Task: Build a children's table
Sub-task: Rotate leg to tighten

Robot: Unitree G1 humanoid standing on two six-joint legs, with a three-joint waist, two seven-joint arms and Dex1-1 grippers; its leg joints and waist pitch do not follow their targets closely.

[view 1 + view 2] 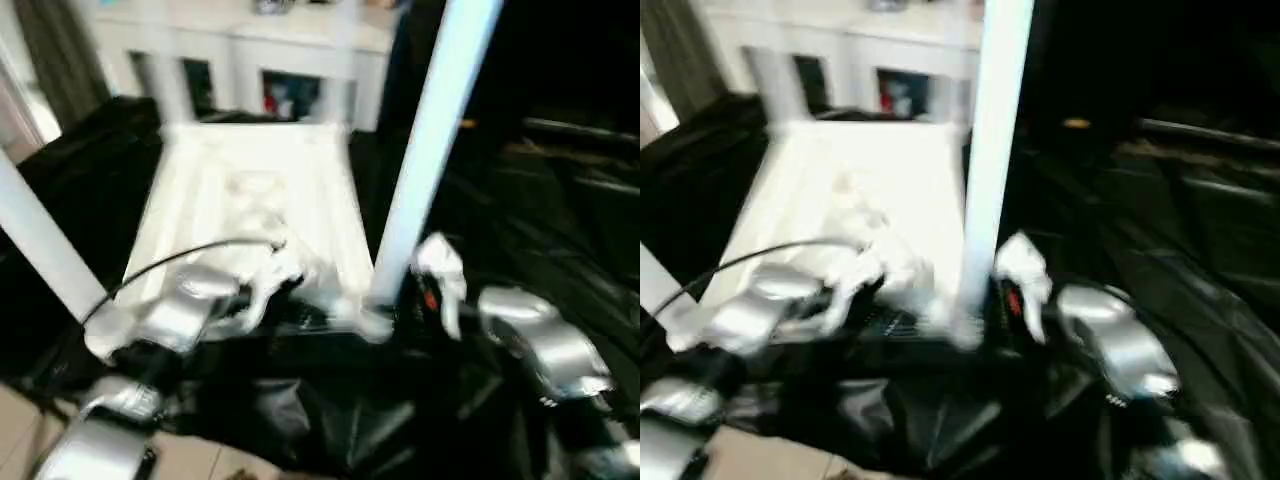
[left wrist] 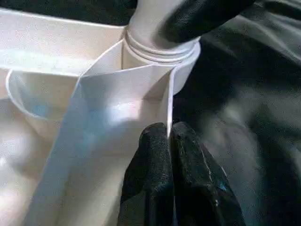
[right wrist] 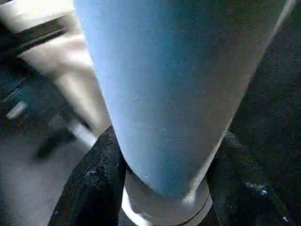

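- Head views: the white table top (image 1: 250, 210) lies underside up on black sheeting (image 1: 520, 250) (a white cabinet (image 1: 250, 50) stands behind). One leg (image 1: 425, 150) rises from its near right corner, another leg (image 1: 40, 245) from the near left.
- Left wrist view: the left hand (image 2: 169, 136) is pinched closed on a thin rib of the top beside the corner socket (image 2: 162, 49).
- Right wrist view: the right hand (image 3: 164, 174) straddles the near right leg, a finger (image 3: 91, 181) on each side.

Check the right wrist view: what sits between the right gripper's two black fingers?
The long white tubular leg stands between the right gripper's fingers, just above its ringed base; the right wrist view shows this.
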